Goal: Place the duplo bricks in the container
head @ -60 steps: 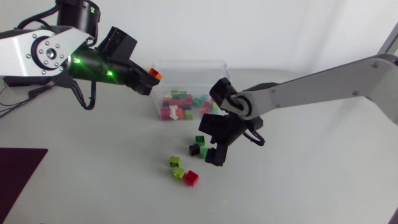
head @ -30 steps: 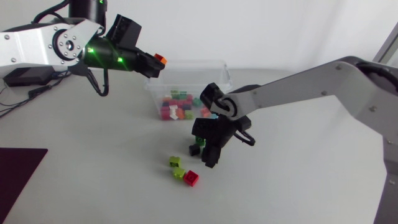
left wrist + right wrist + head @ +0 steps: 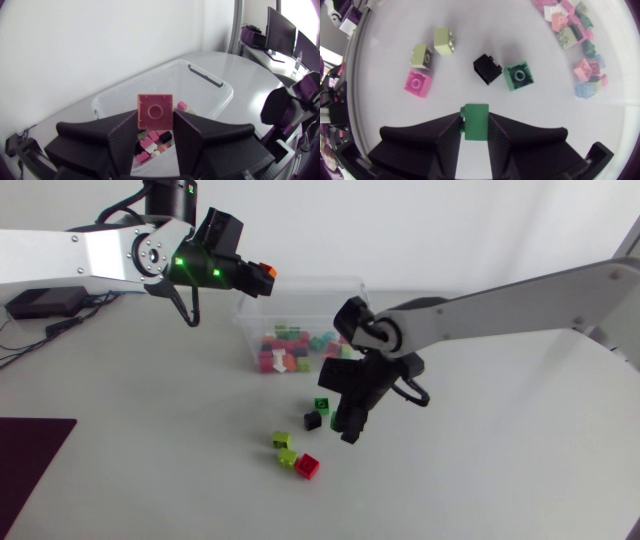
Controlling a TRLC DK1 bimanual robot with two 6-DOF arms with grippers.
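My left gripper (image 3: 262,275) is shut on a red-orange brick (image 3: 155,111) and hovers over the left rim of the clear container (image 3: 310,279), which holds several coloured bricks (image 3: 292,345). In front of the container, my right gripper (image 3: 347,418) is shut on a green brick (image 3: 475,121) just above the table. Loose on the table beside it lie a dark green brick (image 3: 321,404), a black brick (image 3: 313,420), two yellow-green bricks (image 3: 284,448) and a red brick (image 3: 308,467). The right wrist view shows the black brick (image 3: 487,68) and the dark green brick (image 3: 519,75) ahead of the fingers.
A dark red mat (image 3: 30,455) lies at the table's front left corner. A black box with cables (image 3: 40,302) sits at the back left. My right arm (image 3: 500,310) spans the table's right half above the surface.
My right gripper has shut on the green brick and risen slightly. My left arm has carried the red-orange brick to the right, over the container's rim.
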